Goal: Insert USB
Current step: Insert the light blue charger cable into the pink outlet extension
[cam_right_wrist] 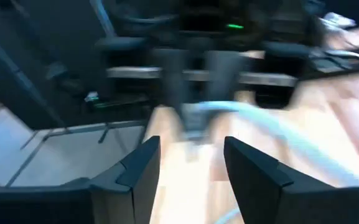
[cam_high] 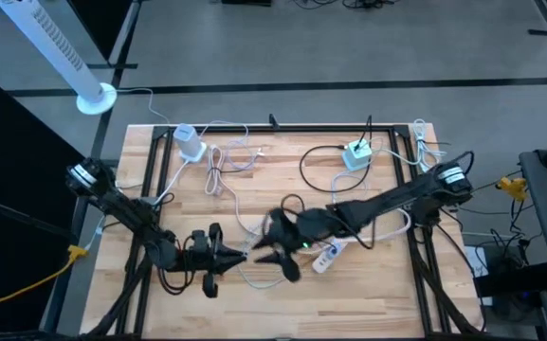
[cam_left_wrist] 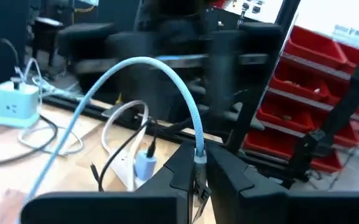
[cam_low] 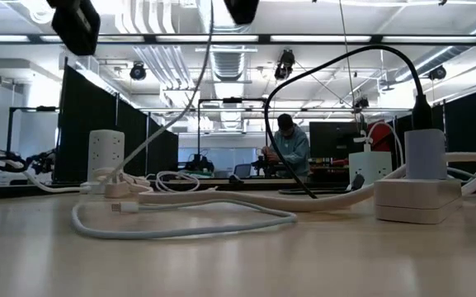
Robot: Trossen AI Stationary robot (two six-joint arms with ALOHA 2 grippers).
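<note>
Wooden worktop (cam_high: 368, 294), cables strewn across it. Both arms meet near the front centre. Left end effector (cam_left_wrist: 196, 180) pressed together, pinching the plug end of a pale blue USB cable (cam_left_wrist: 135, 68), which arches up from its fingers. Right end effector (cam_right_wrist: 188, 165) spread, holding nothing, facing the left one closely. White power strip (cam_high: 328, 256) lies just beside the right arm.

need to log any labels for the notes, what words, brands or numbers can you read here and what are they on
No text can be read in any view.
White label strip on the red bins in the left wrist view: printing is there, too blurred to read.
White power strip and white charger block: no legible marking.
Fan tower: no legible brand.
</note>
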